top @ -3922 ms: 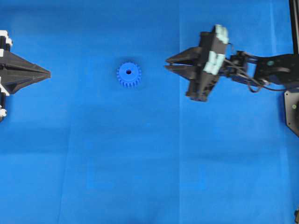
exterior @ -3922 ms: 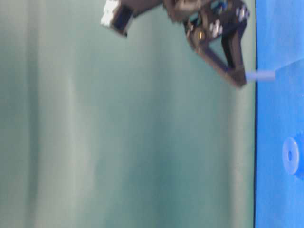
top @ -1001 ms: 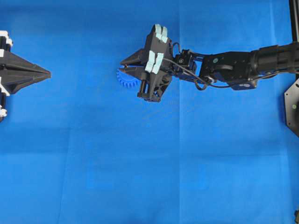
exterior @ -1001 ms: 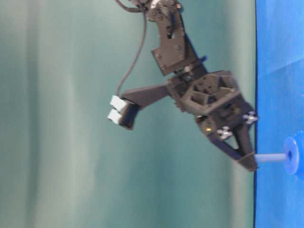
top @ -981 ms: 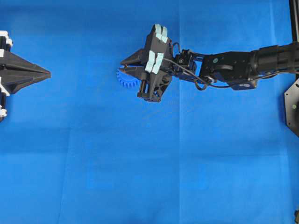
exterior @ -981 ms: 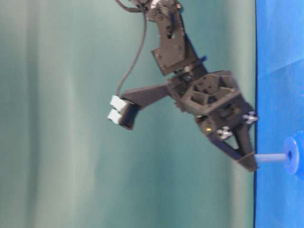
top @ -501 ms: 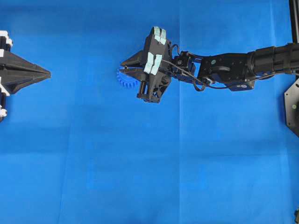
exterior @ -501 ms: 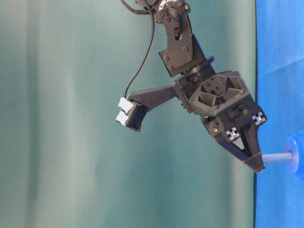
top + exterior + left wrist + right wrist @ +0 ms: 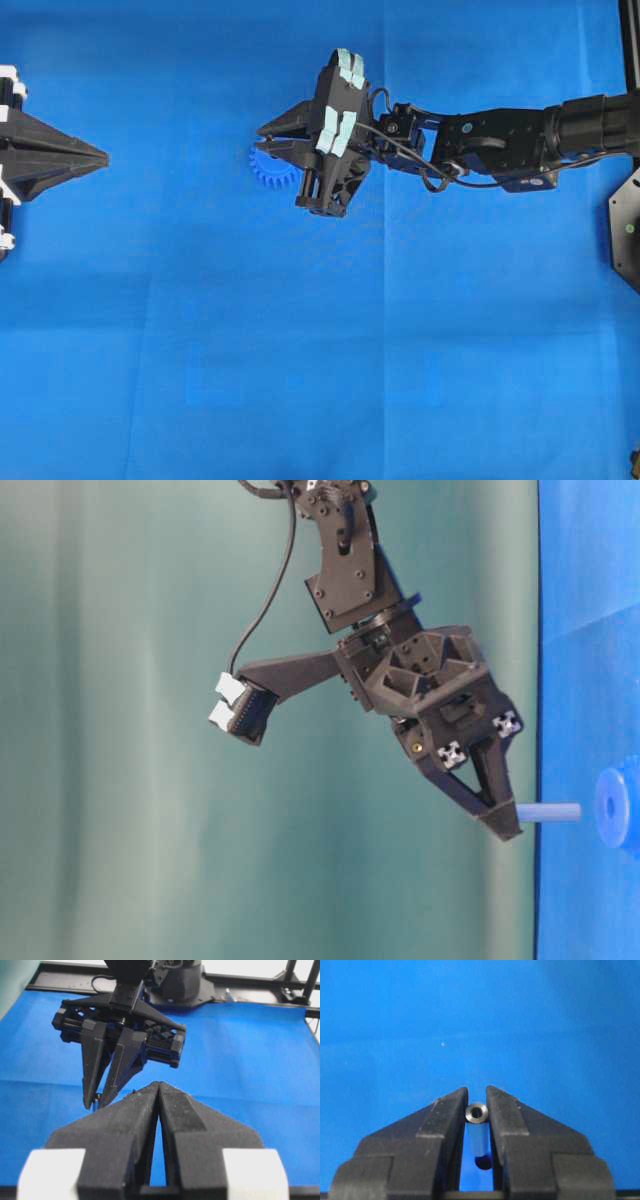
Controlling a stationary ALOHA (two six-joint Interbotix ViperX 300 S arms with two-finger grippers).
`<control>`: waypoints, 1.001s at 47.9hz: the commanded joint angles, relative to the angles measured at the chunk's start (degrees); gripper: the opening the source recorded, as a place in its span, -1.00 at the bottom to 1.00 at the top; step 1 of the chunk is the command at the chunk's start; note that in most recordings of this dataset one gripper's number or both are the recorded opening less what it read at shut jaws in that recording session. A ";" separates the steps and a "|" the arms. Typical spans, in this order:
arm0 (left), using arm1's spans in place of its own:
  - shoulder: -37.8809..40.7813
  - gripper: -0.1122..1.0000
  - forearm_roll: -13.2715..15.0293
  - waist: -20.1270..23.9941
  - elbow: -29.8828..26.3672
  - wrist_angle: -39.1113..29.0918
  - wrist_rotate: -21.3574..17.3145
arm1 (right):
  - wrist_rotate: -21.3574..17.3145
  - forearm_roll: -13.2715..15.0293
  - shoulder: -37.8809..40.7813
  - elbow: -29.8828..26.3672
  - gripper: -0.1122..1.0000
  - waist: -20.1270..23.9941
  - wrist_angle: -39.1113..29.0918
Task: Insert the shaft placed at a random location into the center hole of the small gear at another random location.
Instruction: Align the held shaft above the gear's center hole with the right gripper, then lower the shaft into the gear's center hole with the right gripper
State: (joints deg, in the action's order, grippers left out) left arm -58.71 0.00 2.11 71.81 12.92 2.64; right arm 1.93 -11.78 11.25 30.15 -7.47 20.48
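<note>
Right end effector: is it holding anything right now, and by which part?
Yes. The right end effector is shut on the shaft, gripping it at one end, with the rest sticking out toward the small gear. The left end effector is shut and holds nothing.

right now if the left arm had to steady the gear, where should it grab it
Probably across the small gear's toothed rim, low, coming from its open left side in the overhead view. It lies flat, and the right gripper, holding the shaft, hangs over the hub.

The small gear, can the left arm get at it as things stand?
Probably not easily: the right gripper, holding the shaft, hovers right over the small gear, while the left gripper sits well off to the side.
</note>
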 commanded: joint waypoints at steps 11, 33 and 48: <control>0.53 -0.80 -0.09 0.09 -0.44 0.44 0.09 | -0.09 -0.18 2.11 -0.44 -0.76 0.09 2.90; 0.53 -0.80 -0.09 0.09 -0.44 0.53 0.09 | -0.35 -0.53 4.13 -0.26 -0.76 0.18 3.43; 0.53 -0.80 -0.09 0.09 -0.44 0.53 0.09 | -0.18 -0.35 2.72 -0.26 -0.76 0.18 3.52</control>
State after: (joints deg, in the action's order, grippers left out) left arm -58.62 0.00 2.11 71.81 12.92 2.64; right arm 1.76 -12.22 16.00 30.15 -7.38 23.64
